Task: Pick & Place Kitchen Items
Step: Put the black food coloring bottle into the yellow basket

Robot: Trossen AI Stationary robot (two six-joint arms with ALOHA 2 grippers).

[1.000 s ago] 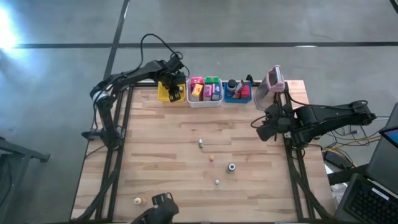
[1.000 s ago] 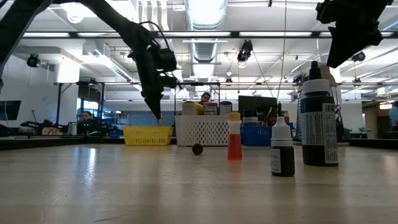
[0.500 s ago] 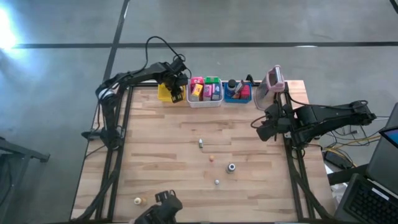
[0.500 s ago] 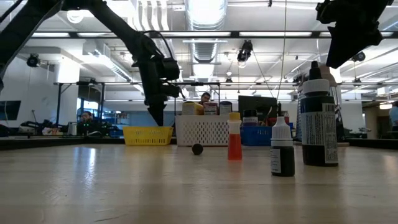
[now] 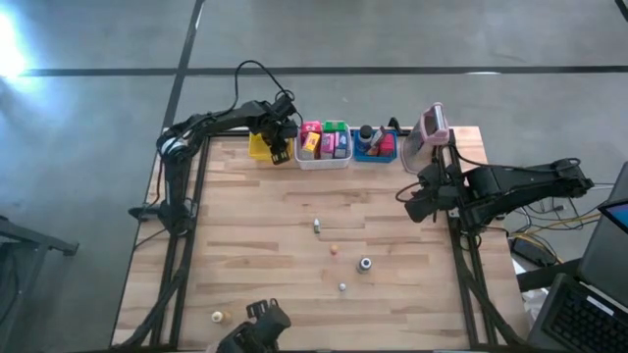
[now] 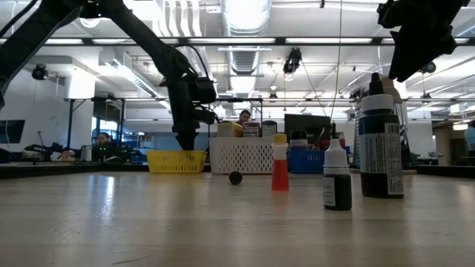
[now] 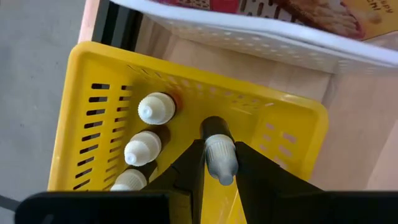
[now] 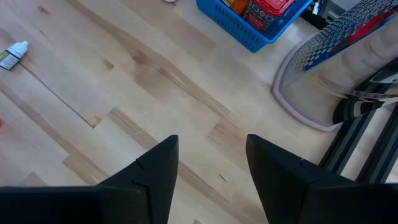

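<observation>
Over the yellow bin (image 7: 93, 93) at eleven o'clock, the left gripper (image 7: 216, 163) fingers pinch a small dropper bottle (image 7: 219, 152) — release comes next; the right gripper (image 8: 211, 162) waits at three o'clock, fingers apart.

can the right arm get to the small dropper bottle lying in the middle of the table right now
Probably yes: the right gripper is open and empty over bare wood, and nothing stands between it and the dropper bottle.

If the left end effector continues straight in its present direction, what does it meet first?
Probably the floor of the yellow bin: the left end effector, shut on a small white-capped bottle, points down into it beside other bottles.
</observation>
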